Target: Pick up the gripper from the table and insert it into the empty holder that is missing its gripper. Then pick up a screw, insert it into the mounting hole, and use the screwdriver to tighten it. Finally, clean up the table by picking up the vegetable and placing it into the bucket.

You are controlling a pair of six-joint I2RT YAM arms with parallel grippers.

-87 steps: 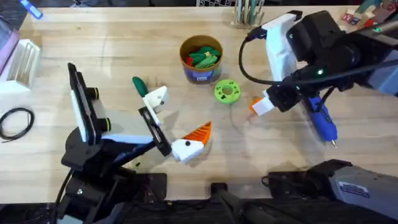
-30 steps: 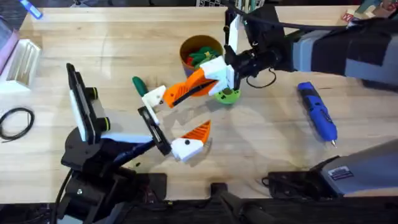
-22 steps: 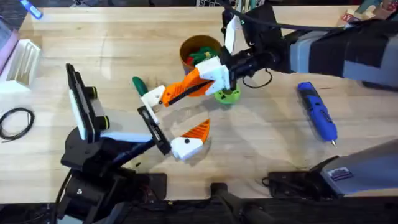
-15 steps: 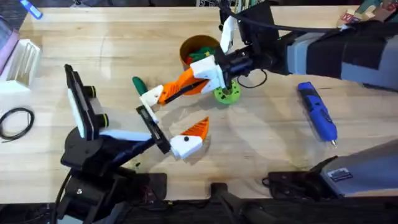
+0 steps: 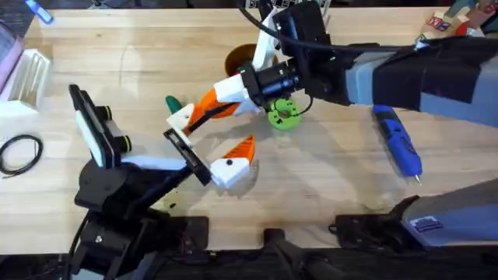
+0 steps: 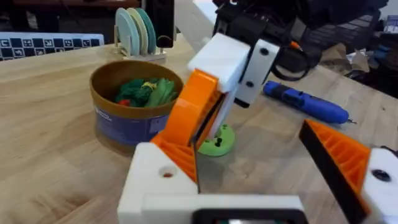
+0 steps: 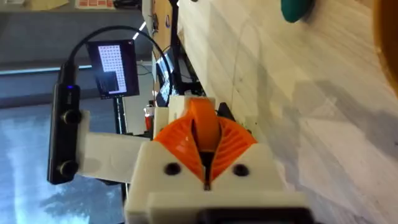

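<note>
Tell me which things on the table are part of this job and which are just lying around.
Job: orange gripper, white holder, blue screwdriver, dark green vegetable, bucket.
Lying about: green disc, black cable, white rack.

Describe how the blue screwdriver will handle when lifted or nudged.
The screwdriver looks rigid and should lift without flexing. Its rounded pen-like body, lying flat on the table, may roll if nudged sideways. Weight probably sits in the thick body, not the thin tip.
</note>
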